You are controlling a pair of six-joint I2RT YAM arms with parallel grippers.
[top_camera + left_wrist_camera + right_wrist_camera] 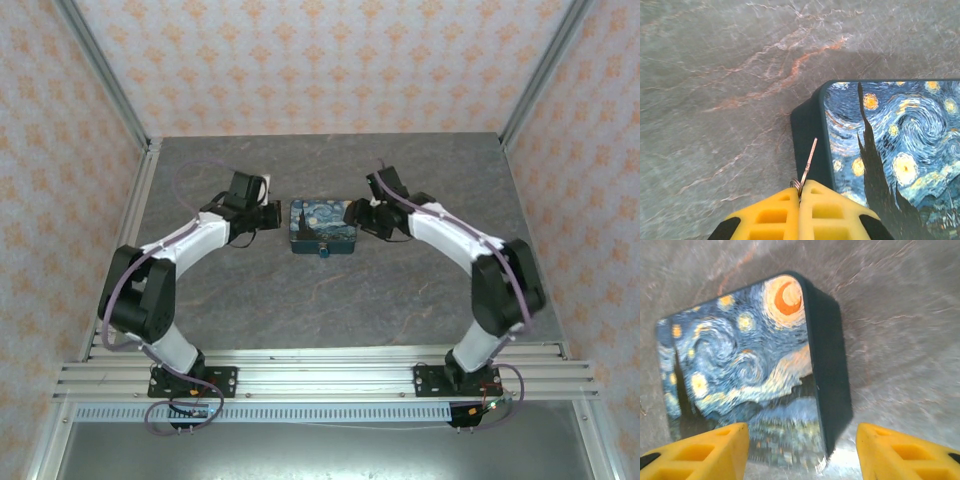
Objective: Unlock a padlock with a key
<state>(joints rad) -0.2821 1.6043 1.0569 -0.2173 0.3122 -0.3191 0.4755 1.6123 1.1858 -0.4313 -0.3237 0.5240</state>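
At the tin's [323, 226] near wall, roughly mid-length: the padlock [325, 252], a tiny teal speck right against the tin in the top view. It's too small to tell whether the shackle is locked. The tin lies flat on the grey marbled tabletop [400, 300], lid up, with a Starry Night print.

The left pincer [800, 192] is just off the tin's left end, clenched on the key [808, 162]. The thin key blade sticks out forward past the yellow fingertips, alongside the tin's dark left wall. The key ring [796, 184] shows at the finger seam. I can't tell whether the blade touches the tin.

The right pincer [802, 452] is at the tin's right end, released, with its fingers [910, 452] spread wide and nothing held. One finger sits over the lid and the other past the tin's end wall.
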